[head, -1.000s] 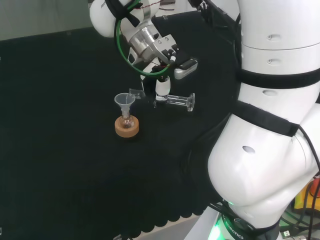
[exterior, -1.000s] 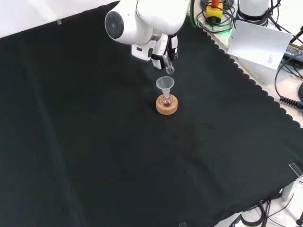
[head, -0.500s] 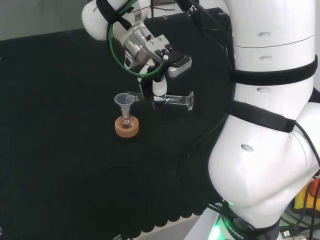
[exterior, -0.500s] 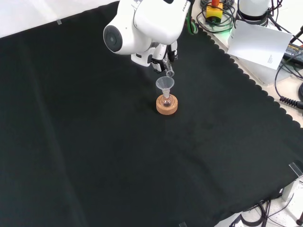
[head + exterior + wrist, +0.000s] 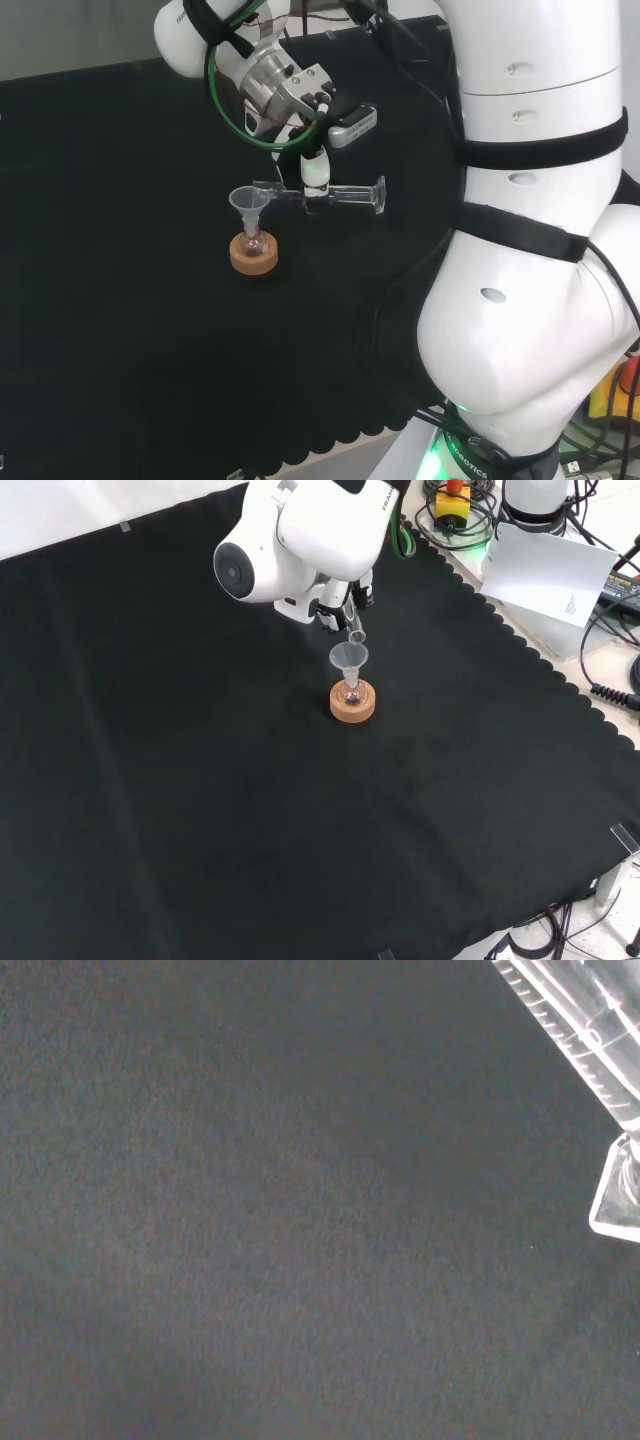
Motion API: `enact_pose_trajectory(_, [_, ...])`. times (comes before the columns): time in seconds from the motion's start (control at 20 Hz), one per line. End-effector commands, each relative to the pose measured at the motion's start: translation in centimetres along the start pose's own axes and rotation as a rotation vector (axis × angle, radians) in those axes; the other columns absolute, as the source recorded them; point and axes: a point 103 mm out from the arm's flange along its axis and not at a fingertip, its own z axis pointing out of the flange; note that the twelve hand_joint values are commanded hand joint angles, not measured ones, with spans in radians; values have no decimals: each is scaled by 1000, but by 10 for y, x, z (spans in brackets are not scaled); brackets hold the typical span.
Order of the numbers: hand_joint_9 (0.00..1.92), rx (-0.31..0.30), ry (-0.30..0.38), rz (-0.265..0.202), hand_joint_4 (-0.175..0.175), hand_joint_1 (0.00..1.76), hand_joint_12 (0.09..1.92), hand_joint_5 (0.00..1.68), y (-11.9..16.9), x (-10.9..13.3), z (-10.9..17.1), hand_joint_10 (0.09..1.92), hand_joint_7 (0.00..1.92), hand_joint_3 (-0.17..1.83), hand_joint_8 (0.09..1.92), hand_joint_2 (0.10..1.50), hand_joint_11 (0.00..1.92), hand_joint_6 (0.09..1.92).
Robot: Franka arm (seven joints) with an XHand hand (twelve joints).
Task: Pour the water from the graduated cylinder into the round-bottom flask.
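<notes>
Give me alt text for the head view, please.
The hand holds a clear graduated cylinder tipped level, its mouth over a funnel in a small round-bottom flask on a cork ring, on black cloth.

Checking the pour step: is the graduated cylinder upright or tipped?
Tipped: the graduated cylinder lies about level in the hand, mouth over the funnel.

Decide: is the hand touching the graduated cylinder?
Touching. The head view shows the hand with fingers closed round the middle of the graduated cylinder, holding it level in the air.
</notes>
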Motion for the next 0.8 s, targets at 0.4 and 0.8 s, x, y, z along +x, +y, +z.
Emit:
enact_pose_trajectory(0.4, [1371, 55, 3, 38, -175, 1242, 853, 875, -2, -4, -4, 123, 914, 0, 1135, 1159, 1129, 1136])
enact_pose_trajectory(0.8, [1373, 82, -21, 60, -175, 1242, 852, 875, -3, 0, -9, 121, 914, 0, 1135, 1159, 1129, 1136])
